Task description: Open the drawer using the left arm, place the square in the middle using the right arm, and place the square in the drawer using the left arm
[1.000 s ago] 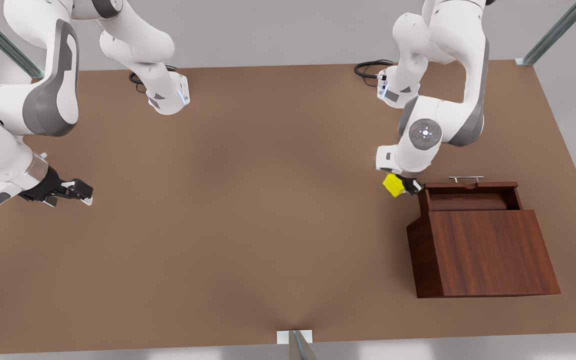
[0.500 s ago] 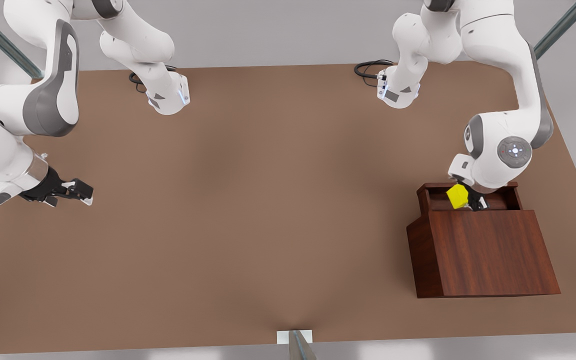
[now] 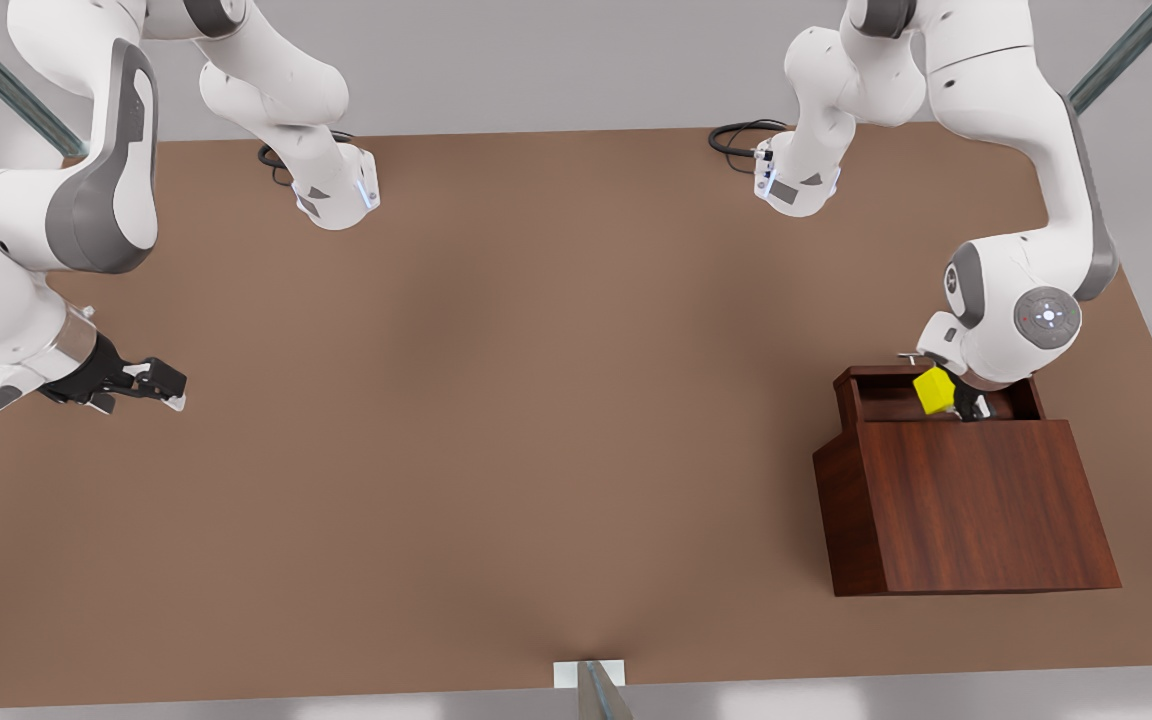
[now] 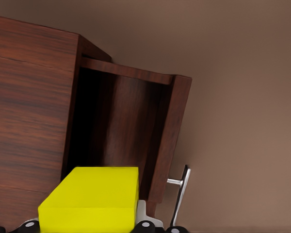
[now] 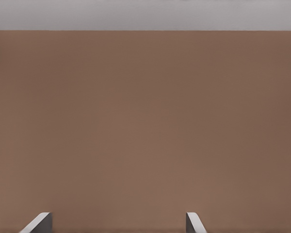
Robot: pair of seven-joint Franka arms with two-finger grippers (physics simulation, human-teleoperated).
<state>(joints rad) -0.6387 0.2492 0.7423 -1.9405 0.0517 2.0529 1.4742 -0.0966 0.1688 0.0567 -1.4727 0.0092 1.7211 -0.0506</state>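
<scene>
Left gripper [image 3: 954, 400] is clamping the yellow cube [image 3: 934, 389] and holding it above the open drawer [image 3: 876, 395] of the wooden cabinet [image 3: 976, 505], on the front view's right. The silver handle [image 4: 181, 196] is showing beside the drawer front. Right gripper [image 3: 141, 385] is waiting low over the tabletop [image 3: 496, 400] at the far side, fingers [image 5: 39, 224] parted, holding nothing.
</scene>
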